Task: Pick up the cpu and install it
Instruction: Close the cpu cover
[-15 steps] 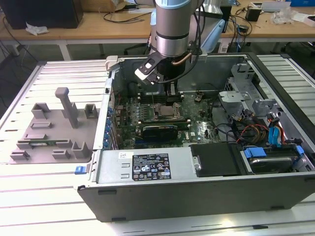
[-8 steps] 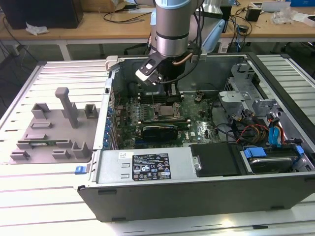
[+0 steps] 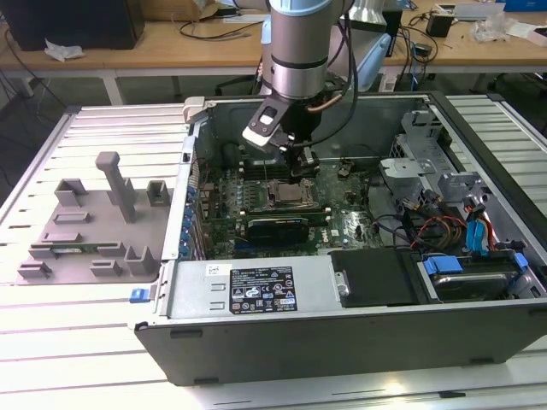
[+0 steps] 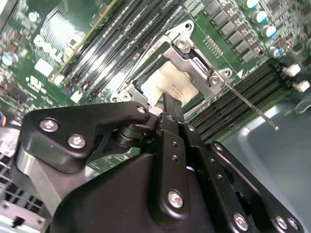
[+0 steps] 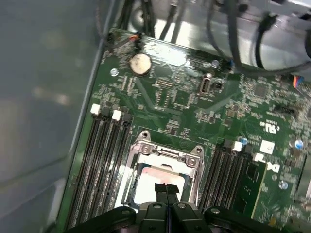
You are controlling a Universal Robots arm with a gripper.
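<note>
Looks like the black gripper (image 5: 166,187) is hanging with its fingers pinched together on nothing, and the small pale silver square cpu (image 5: 148,184) is lying flat directly below them, sitting inside the metal-rimmed socket frame (image 5: 167,154).

The cpu (image 4: 170,85) has a pale matt metal top, the socket frame (image 4: 194,58) glossy metal.

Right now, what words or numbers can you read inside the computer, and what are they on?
White sticker inside the computer case: print and symbols, too small to read.
Motherboard: white DELL logo; other white printed marks in both wrist views, too blurred to read.
Cpu top: no text I can make out.
</note>
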